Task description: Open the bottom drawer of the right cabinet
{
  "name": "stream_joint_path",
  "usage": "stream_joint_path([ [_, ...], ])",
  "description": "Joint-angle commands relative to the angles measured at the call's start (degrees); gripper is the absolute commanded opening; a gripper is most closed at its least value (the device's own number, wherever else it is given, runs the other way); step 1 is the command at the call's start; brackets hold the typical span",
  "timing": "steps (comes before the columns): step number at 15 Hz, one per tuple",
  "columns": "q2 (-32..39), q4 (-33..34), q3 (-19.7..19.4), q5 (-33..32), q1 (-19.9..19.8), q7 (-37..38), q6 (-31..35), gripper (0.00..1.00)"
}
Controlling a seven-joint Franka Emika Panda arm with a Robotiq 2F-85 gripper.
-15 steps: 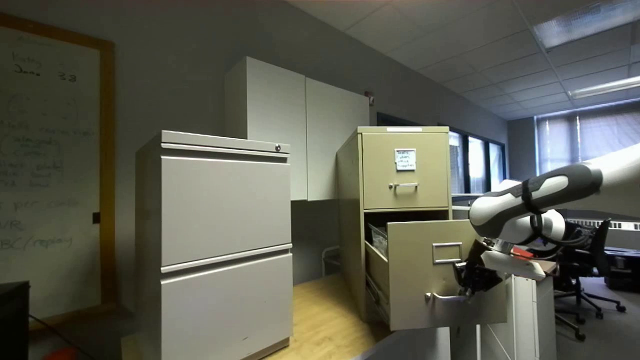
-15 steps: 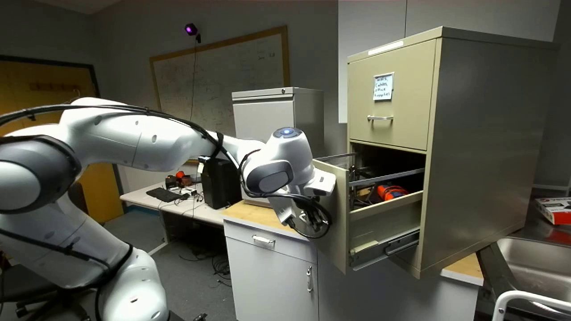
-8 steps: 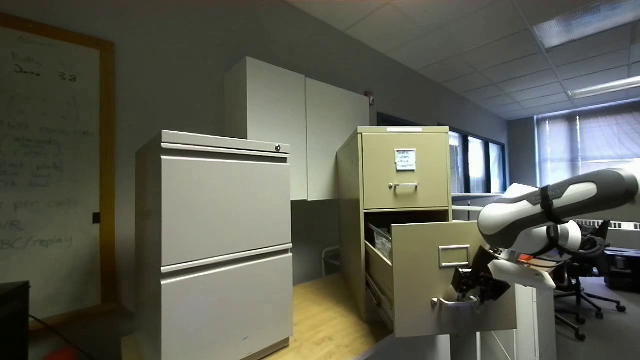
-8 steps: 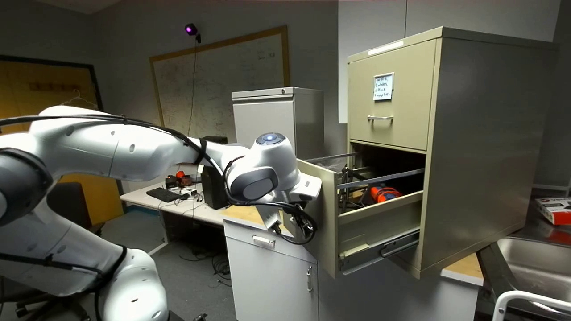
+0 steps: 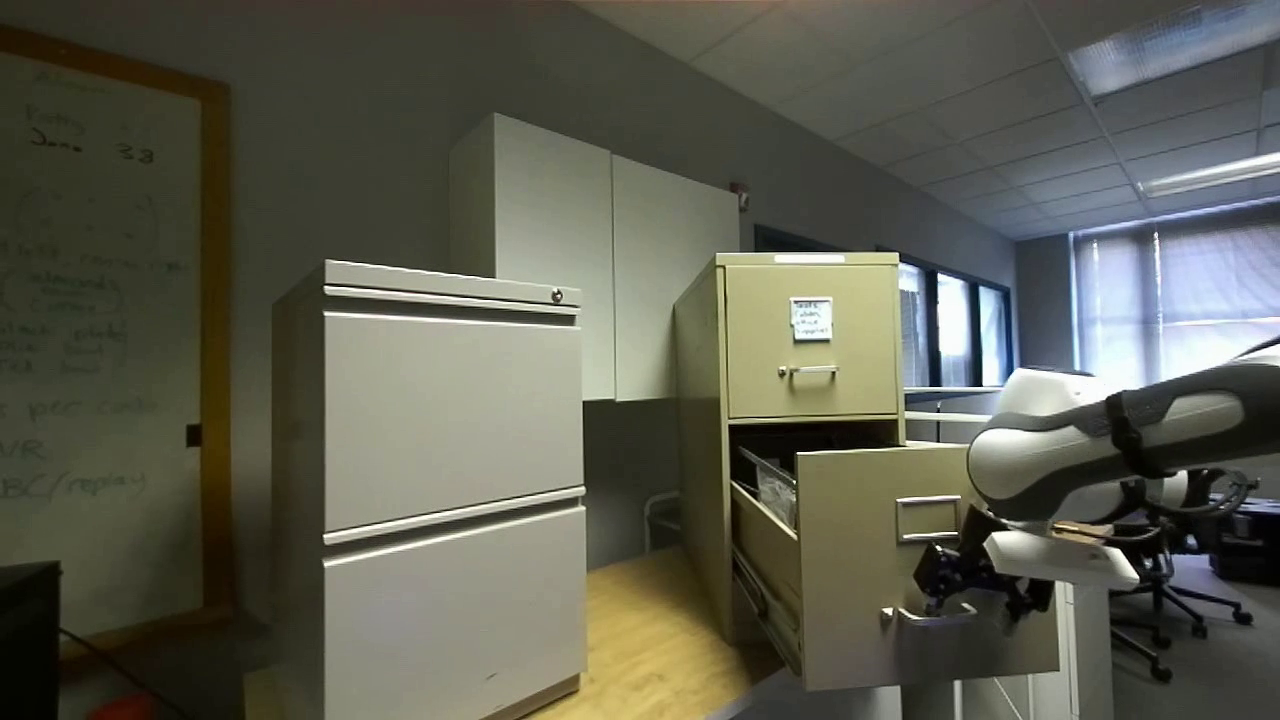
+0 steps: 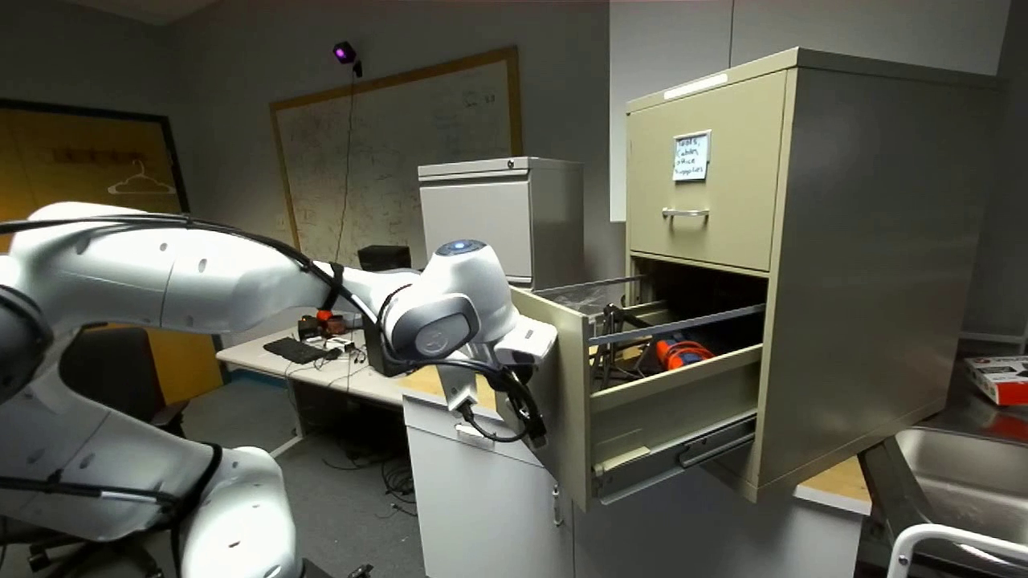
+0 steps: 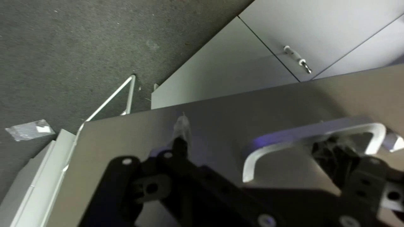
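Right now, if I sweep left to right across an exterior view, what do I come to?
In an exterior view: whiteboard → light-grey cabinet → white wall cupboard → tan right cabinet, its bottom drawer pulled out → robot arm.

I count 1 tan filing cab (image 6: 875,265) w/ 2 drawers (image 5: 860,600), 2 handles (image 6: 685,213) & 1 paper label (image 5: 811,319), plus 1 grey cab (image 5: 300,420) w/ 2 plain fronts (image 5: 450,420). Also 2 wall-cupbd doors (image 5: 675,290), 1 whiteboard (image 6: 393,128), 1 sink (image 6: 964,461), 1 red/white box (image 6: 1008,379). My end: 1 arm (image 6: 209,281), 1 hand (image 7: 254,135).
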Motion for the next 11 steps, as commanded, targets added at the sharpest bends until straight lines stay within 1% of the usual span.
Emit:
stream_joint_path([
  [1, -6.34, 0.86, 5.27, -7.83, -5.33, 7.09, -13.17, 1.00],
  [3, -8.77, 2.62, 7.27, -11.64, -7.17, 10.74, -19.43, 1.00],
  [4, -9.59, 3.72, 8.85, -12.82, -8.83, 11.76, -21.99, 1.00],
  [5, -10.24, 5.14, 8.82, -15.22, -8.39, 13.59, -25.31, 1.00],
  [6, -10.73, 6.28, 9.55, -17.14, -8.76, 14.52, -29.14, 1.00],
  [8, -12.17, 7.86, 9.57, -19.47, -7.88, 15.24, -34.68, 1.00],
  [9, -12.69, 8.52, 9.43, -20.30, -7.18, 15.24, -36.89, 1.00],
  [11, -13.58, 9.13, 8.38, -20.87, -5.18, 14.15, -38.99, 1.00],
])
